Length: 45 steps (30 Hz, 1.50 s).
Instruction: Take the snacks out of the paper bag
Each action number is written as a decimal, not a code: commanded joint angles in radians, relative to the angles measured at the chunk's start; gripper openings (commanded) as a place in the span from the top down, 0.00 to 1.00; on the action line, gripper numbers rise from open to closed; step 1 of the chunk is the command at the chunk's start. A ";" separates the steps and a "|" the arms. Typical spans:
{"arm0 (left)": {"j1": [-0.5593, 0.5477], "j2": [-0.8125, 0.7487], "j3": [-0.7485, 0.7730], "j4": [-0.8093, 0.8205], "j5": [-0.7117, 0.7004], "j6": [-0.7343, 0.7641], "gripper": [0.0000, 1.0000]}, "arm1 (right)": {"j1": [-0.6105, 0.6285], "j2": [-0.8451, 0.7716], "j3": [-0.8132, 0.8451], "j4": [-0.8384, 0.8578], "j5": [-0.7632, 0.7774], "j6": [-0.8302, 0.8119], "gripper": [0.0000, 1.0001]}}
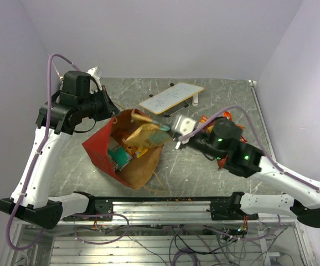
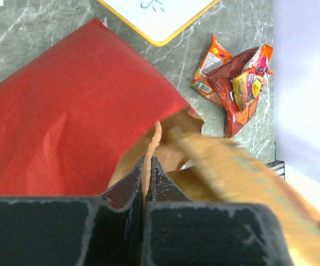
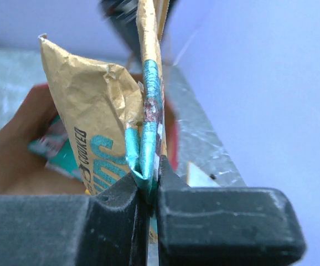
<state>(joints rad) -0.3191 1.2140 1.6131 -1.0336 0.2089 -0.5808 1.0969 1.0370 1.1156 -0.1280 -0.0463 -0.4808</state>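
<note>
Robot lab: bare walls (image 1: 165, 33), table (image 1: 215, 166) w/ alu rail (image 1: 160, 208), loose cables (image 1: 176, 241).

top: high, looking down, whole table (image 1: 189, 166) | wrists: close, facing paper bag (image 2: 66, 122) | shared: bag mouth, probably

White links (image 1: 38, 160) join black joints (image 1: 77, 86) and end effectors (image 1: 114, 112) (image 1: 174, 129), trailing lilac cables (image 1: 50, 66) (green lights (image 1: 247, 157), right arm (image 1: 282, 172)).

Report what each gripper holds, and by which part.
Left gripper pinches the large red paper bag by its twisted paper handle. Right gripper clamps the gold-brown crinkly foil packet by its teal end seam.
</note>
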 commanded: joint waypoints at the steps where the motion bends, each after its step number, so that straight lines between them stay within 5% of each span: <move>1: 0.007 0.012 0.025 0.022 -0.050 0.006 0.93 | -0.003 -0.054 0.140 -0.042 0.303 0.145 1.00; 7: 0.013 0.021 0.030 0.005 -0.030 0.022 0.93 | -0.003 0.014 0.267 0.020 0.976 0.168 1.00; 11: 0.014 0.023 0.044 -0.008 -0.015 0.039 0.93 | -0.036 0.059 0.160 0.284 1.231 -0.059 1.00; 13: 0.014 0.026 0.047 -0.005 0.009 0.043 0.93 | -0.123 0.084 0.143 0.235 1.240 0.003 1.00; 17: 0.014 0.032 0.052 0.000 0.041 0.052 0.93 | -0.331 0.160 0.248 -0.160 1.111 0.427 1.00; 24: 0.015 0.037 0.046 0.002 0.065 0.052 0.93 | -0.478 0.276 0.309 -0.425 0.943 0.760 1.00; 37: 0.014 -0.015 -0.017 0.054 0.079 -0.037 0.93 | -0.743 0.326 0.145 -0.346 0.320 1.446 1.00; 45: 0.014 0.036 0.051 0.020 0.074 -0.003 0.93 | -0.965 0.373 -0.022 -0.309 0.127 1.449 1.00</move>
<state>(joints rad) -0.3111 1.2285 1.6123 -1.0241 0.2661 -0.6006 0.2142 1.4265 1.1488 -0.4900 0.1944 0.9226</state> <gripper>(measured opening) 0.075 0.028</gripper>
